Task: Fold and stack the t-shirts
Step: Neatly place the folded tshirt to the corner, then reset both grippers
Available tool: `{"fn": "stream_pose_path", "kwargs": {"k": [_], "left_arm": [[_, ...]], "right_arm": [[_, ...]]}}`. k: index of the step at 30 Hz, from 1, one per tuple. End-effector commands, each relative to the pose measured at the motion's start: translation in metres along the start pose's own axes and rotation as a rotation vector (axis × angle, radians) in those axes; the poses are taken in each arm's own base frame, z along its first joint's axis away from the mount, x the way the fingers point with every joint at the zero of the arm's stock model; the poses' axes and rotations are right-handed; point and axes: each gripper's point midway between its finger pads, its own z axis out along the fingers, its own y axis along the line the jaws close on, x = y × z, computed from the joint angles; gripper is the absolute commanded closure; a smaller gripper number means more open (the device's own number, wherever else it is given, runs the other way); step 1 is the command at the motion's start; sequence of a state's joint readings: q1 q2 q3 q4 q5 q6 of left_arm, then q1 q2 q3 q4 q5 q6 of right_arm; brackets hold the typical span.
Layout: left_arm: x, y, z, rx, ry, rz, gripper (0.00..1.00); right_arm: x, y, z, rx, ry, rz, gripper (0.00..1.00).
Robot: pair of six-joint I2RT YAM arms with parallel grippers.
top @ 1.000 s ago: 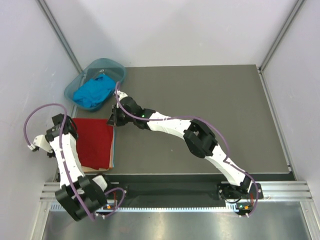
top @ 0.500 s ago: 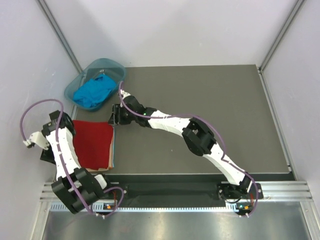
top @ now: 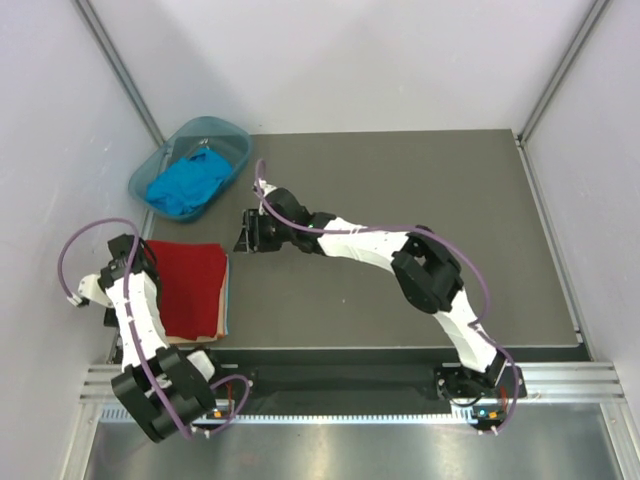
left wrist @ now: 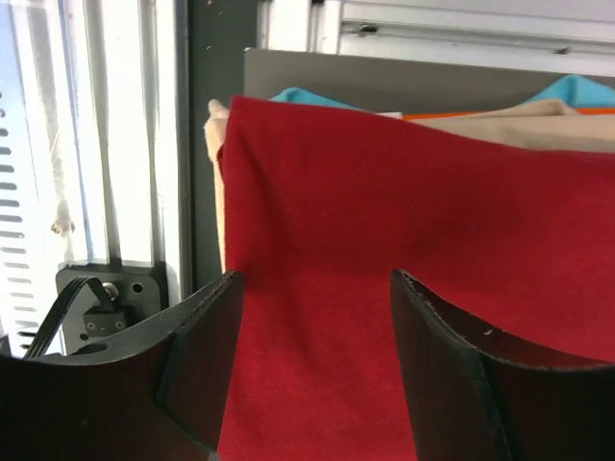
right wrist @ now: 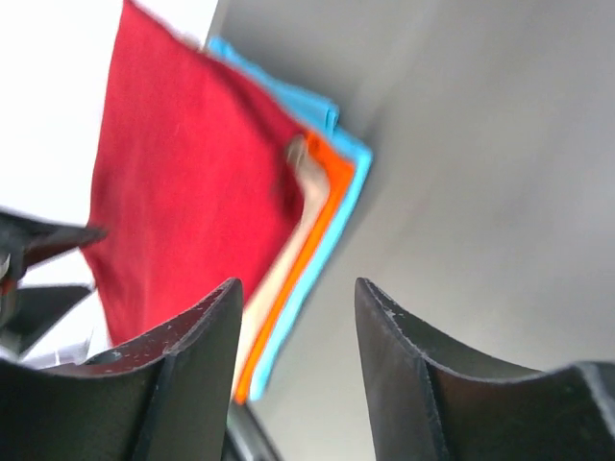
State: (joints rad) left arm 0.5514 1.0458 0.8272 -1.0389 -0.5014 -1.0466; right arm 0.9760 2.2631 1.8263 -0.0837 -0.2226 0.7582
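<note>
Soft, even light from above fills the overhead view: pale walls bright, the dark desk (top: 420, 190) matte, a faint shadow hugging the right arm (top: 360, 245). The metal rail (top: 560, 378) at the near edge carries a mild sheen. From the left wrist, the red t-shirt (left wrist: 404, 250) is crisp, while the slatted metal (left wrist: 106, 144) at far left burns out to white; the left tool (left wrist: 315, 288) reads near-black. The right wrist view is soft and smeared, its upper-left corner blown white, the right tool (right wrist: 296, 298) dark but sharp.
</note>
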Motion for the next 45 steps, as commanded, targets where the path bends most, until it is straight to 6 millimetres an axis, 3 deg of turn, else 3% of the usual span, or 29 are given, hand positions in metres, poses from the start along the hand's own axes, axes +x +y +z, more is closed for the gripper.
{"fn": "stream_pose_path", "kwargs": {"k": [1,3,6,8,9,11,12,13,15,16,17,18,21,22,23,24,25,26,28,29,30,33,36,38,45], "left_arm": [[-0.017,-0.006,0.002,-0.007,-0.071,-0.059,0.33],[-0.024,-0.005,0.001,-0.033,-0.089,-0.066,0.33],[-0.038,-0.008,-0.016,-0.070,-0.085,-0.078,0.33],[-0.057,-0.029,-0.037,-0.008,-0.115,-0.061,0.34],[-0.063,-0.040,-0.046,0.036,-0.127,-0.042,0.34],[-0.063,-0.092,-0.078,0.270,-0.127,0.053,0.30],[-0.057,-0.109,-0.091,0.360,-0.110,0.104,0.25],[-0.045,-0.130,-0.112,0.480,-0.087,0.175,0.22],[-0.024,-0.155,-0.138,0.615,-0.067,0.257,0.14],[0.000,-0.169,-0.164,0.708,-0.058,0.335,0.13],[0.017,-0.178,-0.174,0.753,-0.055,0.403,0.12],[0.043,-0.188,-0.201,0.848,-0.039,0.474,0.12],[0.097,-0.202,-0.237,1.007,0.014,0.620,0.13],[0.127,-0.202,-0.267,1.123,0.033,0.685,0.13],[0.145,-0.201,-0.278,1.171,0.037,0.753,0.13],[0.159,-0.197,-0.291,1.224,0.045,0.801,0.14],[0.188,-0.186,-0.317,1.323,0.074,0.874,0.14],[0.199,-0.179,-0.327,1.369,0.070,0.924,0.14],[0.234,-0.153,-0.345,1.477,0.118,1.024,0.14],[0.245,-0.145,-0.367,1.592,0.153,1.038,0.14],[0.264,-0.127,-0.365,1.627,0.202,1.103,0.14],[0.288,-0.096,-0.371,1.712,0.248,1.204,0.14],[0.298,-0.077,-0.372,1.776,0.313,1.255,0.14],[0.293,-0.068,-0.379,1.835,0.337,1.235,0.13],[0.271,-0.067,-0.383,1.870,0.275,1.169,0.03]], "right_arm": [[-0.033,0.036,-0.047,-0.090,-0.082,-0.073,0.49],[-0.042,0.027,-0.068,-0.063,-0.106,-0.072,0.48],[-0.054,0.025,-0.096,-0.057,-0.139,-0.065,0.45],[-0.062,0.026,-0.119,-0.054,-0.161,-0.076,0.44],[-0.062,0.023,-0.126,-0.036,-0.156,-0.077,0.35],[-0.068,0.018,-0.154,0.004,-0.184,-0.097,0.24],[-0.065,0.011,-0.164,0.032,-0.180,-0.098,0.01],[-0.066,0.006,-0.175,0.054,-0.192,-0.109,0.00],[-0.069,-0.013,-0.209,0.119,-0.237,-0.101,0.00],[-0.069,-0.021,-0.221,0.141,-0.250,-0.098,0.00],[-0.069,-0.036,-0.245,0.182,-0.284,-0.087,0.00],[-0.069,-0.043,-0.257,0.206,-0.302,-0.086,0.00],[-0.064,-0.075,-0.304,0.323,-0.358,-0.082,0.00],[-0.062,-0.082,-0.316,0.351,-0.366,-0.091,0.00],[-0.058,-0.095,-0.339,0.414,-0.398,-0.080,0.00],[-0.055,-0.101,-0.349,0.442,-0.407,-0.079,0.00],[-0.047,-0.111,-0.357,0.475,-0.405,-0.073,0.00],[-0.044,-0.115,-0.378,0.511,-0.440,-0.067,0.00],[-0.037,-0.121,-0.395,0.557,-0.464,-0.050,0.00],[-0.030,-0.123,-0.409,0.581,-0.488,-0.042,0.00],[-0.027,-0.124,-0.416,0.591,-0.499,-0.042,0.00],[-0.018,-0.126,-0.447,0.649,-0.572,0.001,0.00],[-0.012,-0.120,-0.470,0.659,-0.633,0.021,0.00],[-0.008,-0.116,-0.480,0.648,-0.657,0.025,0.00],[-0.006,-0.111,-0.487,0.637,-0.667,0.043,0.00]]}}
